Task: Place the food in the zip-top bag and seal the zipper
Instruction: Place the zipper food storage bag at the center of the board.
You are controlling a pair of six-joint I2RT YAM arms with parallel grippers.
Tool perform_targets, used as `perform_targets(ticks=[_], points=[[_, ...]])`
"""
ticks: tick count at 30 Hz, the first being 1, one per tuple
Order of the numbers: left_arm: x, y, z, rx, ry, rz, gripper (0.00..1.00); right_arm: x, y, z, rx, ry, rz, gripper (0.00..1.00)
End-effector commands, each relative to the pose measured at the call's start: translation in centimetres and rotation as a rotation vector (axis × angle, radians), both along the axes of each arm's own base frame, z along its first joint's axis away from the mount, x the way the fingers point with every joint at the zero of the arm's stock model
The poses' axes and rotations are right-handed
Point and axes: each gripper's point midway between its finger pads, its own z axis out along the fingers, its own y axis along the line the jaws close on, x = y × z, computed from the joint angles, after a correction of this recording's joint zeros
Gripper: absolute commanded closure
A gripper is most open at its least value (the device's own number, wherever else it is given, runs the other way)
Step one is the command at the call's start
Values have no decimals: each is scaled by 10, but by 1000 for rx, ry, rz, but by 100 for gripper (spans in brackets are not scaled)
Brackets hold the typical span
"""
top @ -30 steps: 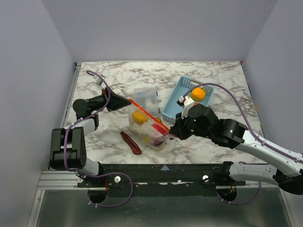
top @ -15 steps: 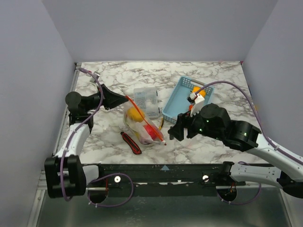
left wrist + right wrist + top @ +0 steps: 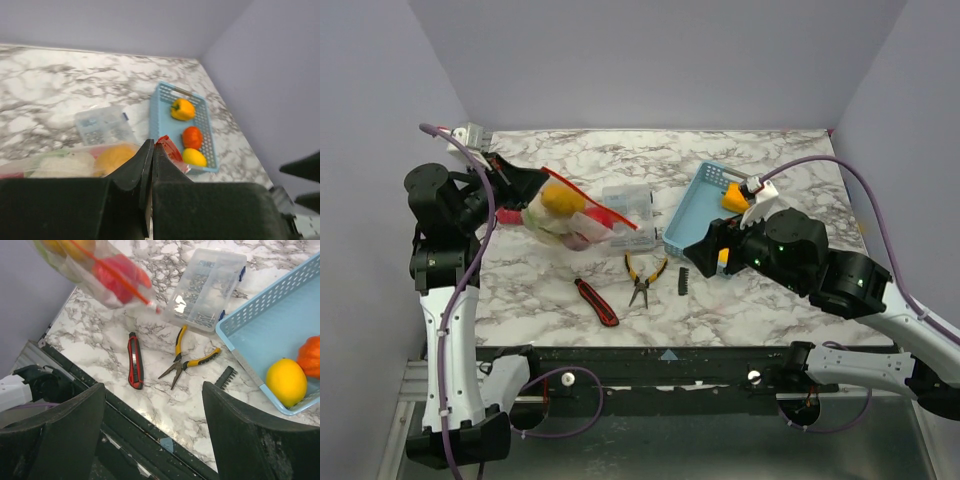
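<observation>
Slack is the worry: the zip-top bag (image 3: 568, 218) dangles off the table just past the tips of the left gripper (image 3: 532, 183), which is pinched tight on one end of the zipper (image 3: 588, 197), and it sags soft and bottom-heavy with food (image 3: 560, 198). The right gripper (image 3: 705, 255) stands wide and empty, the bag up to its left. I'd take the strip's stiffer free end, not the slippery film, though whether the mouth is pressed closed I can't tell.

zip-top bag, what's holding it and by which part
The left gripper pinches the zip-top bag at one end of its zipper; the right gripper is open and empty.
</observation>
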Motion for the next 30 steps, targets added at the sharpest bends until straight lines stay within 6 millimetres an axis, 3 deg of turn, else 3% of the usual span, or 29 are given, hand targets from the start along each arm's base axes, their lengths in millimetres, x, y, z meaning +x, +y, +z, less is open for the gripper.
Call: perform_targets(ticks=[1, 5, 12, 20, 21, 27, 30], points=[[23, 68, -41, 67, 222, 435, 100, 8, -6, 6, -17, -37, -38, 20], [46, 92, -61, 36, 282, 576, 100, 10, -4, 2, -17, -38, -43, 20], [116, 108, -99, 60, 394, 559, 100, 22, 2, -17, -78, -30, -79, 19], [184, 157, -143, 193, 547, 651, 99, 38, 3, -35, -115, -25, -168, 19], [192, 160, -142, 213, 552, 647, 95, 42, 1, -36, -116, -30, -192, 20], [215, 180, -140, 276, 577, 698, 41, 54, -12, -43, -139, -47, -305, 19], [214, 182, -125, 281, 548, 709, 34, 56, -18, -40, -130, -54, -339, 19]])
